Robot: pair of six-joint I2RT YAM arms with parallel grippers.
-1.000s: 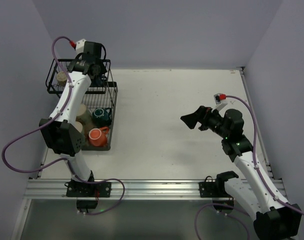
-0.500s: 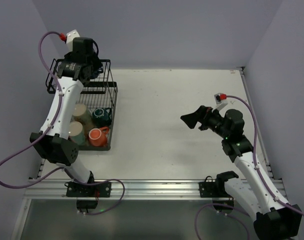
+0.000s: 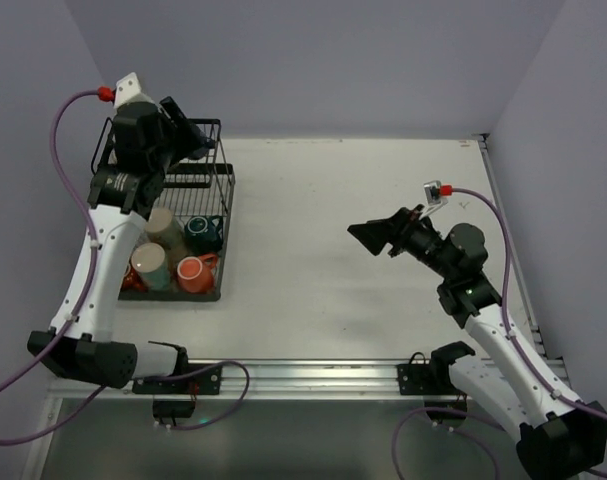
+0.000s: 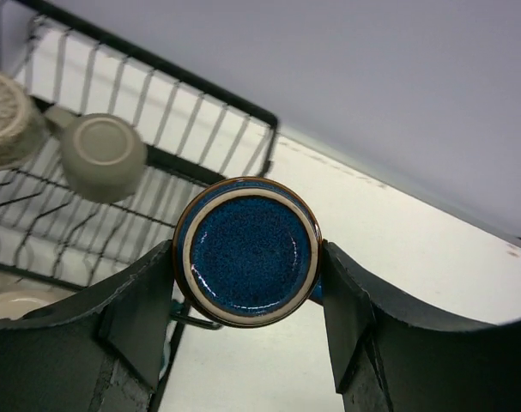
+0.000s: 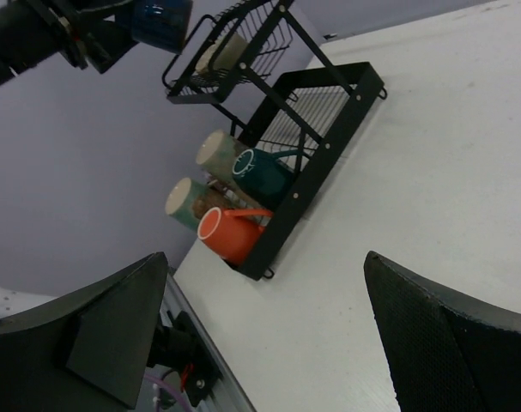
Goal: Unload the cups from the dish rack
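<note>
Left end effector (image 4: 247, 268) is pinching the dark blue cup (image 4: 247, 249) by its sides, one finger each side, held up in the air. The dish rack (image 3: 227, 225) is below it: raised basket (image 4: 200, 92) just under and behind the fingers, lower tray (image 5: 325, 172) further down twd the arm's base. Right end effector (image 3: 375, 236) is spread wide, holding nothing, over the bench (image 3: 323, 190), w/ the rack well off to its left.

Step in hand, as I read it: carry this cup out & hand it to the right end effector in the air. I'd keep height till the cup is past the basket's wire rim. Then swing over bare bench on the rack's side nearest the right end effector, not back over the tray. Wrist cam shows the cup end-on, a round blue face w/ a pale ring. Can't tell if that's mouth or base, so I'd check orientation before the handover. Go in slow, let go only once the right one grips it.

Count: 1 rack, 2 arms.
- In the grip: 1 cup.
- In the basket: 2, a grey-beige mug (image 4: 101, 156) & a speckled pale cup (image 4: 3, 116).
- In the tray: at least 4, cream cup (image 5: 215, 153), dark teal cup (image 5: 262, 174), grey-olive cup (image 5: 184, 202), orange-red cup (image 5: 226, 233).

Maybe a brownish one btwn them, not sure. So 7 for certain.
</note>
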